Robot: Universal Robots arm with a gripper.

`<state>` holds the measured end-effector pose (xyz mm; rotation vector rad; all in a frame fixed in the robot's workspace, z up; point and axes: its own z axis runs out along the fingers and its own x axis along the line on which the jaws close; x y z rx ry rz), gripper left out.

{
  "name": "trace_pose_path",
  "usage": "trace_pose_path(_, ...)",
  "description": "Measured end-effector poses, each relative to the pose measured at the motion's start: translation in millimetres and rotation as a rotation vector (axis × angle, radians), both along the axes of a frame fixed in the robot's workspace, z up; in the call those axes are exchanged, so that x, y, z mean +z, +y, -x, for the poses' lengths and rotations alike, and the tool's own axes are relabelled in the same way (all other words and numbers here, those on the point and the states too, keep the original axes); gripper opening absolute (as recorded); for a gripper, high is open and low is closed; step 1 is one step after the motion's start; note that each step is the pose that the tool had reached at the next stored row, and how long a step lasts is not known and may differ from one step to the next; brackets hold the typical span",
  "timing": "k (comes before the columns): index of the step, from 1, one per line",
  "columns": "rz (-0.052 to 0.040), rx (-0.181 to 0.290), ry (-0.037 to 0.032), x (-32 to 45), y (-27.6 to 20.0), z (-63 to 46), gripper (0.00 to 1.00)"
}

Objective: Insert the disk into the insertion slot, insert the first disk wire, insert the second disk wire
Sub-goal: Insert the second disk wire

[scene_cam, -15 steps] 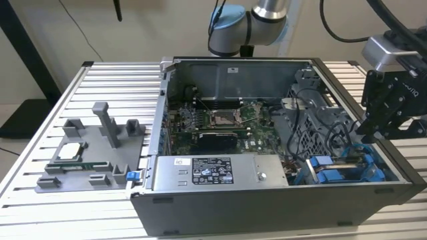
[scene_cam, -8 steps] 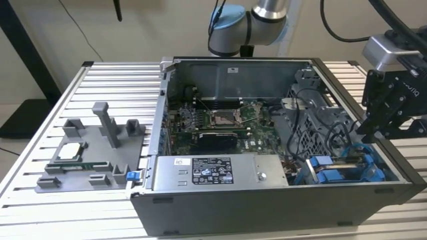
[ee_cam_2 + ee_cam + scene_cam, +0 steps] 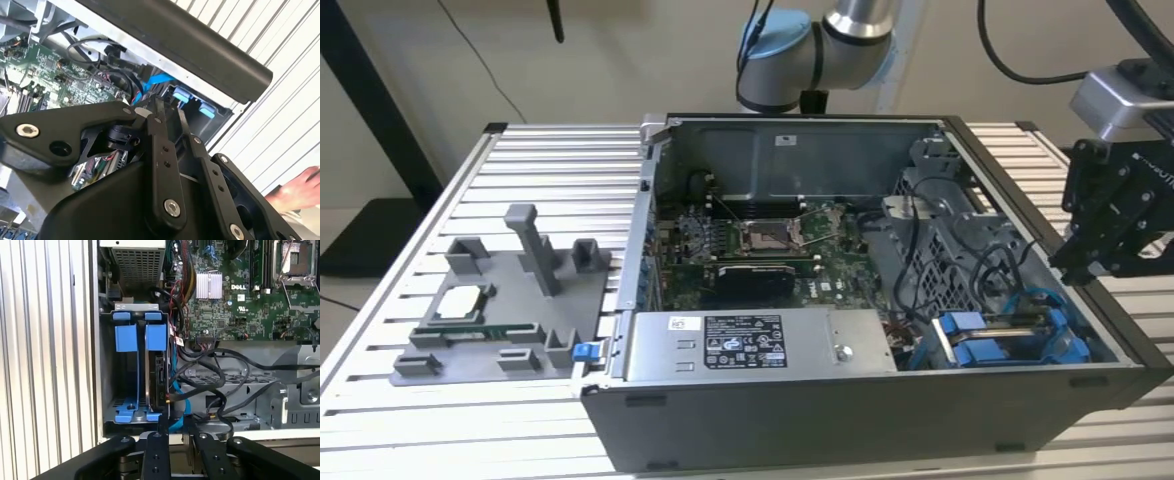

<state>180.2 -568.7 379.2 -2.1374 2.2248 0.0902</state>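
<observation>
**Robotics laboratory bench set up for computer-assembly trials.**
A robot arm (image 3: 821,45) rises behind a slotted aluminium table (image 3: 520,160) that carries an open desktop computer case (image 3: 854,420), its motherboard (image 3: 761,240) exposed, beside a grey fixture tray (image 3: 494,310) holding loose components. Black cables (image 3: 1014,60) loop above against a plain wall (image 3: 627,60), and a black stand (image 3: 360,90) occupies the exterior view's left: an experimental test rig.

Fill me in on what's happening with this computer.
The robot arm's tool hangs outside the open computer case, at the exterior view's right, next to the insertion slot. The disk in its blue carrier looks already seated there, beside a second blue carrier. Whether either wire is plugged in is unclear. A person's hand is over the table.
</observation>
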Motion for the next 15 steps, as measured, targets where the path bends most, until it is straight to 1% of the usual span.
trace_pose_path(4,0.0001,0.000,0.0010,0.1,0.3,-8.0,1.00)
trace_pose_path(7,-0.0001,0.000,0.0011,0.0,1.5,-10.6,1.00)
trace_pose_path(9,0.0000,0.000,0.0011,0.0,3.9,-11.2,1.00)
trace_pose_path(12,-0.0002,0.000,0.0011,0.1,9.5,-11.3,1.00)
trace_pose_path(15,0.0001,0.000,0.0011,2.5,12.6,-11.3,1.00)
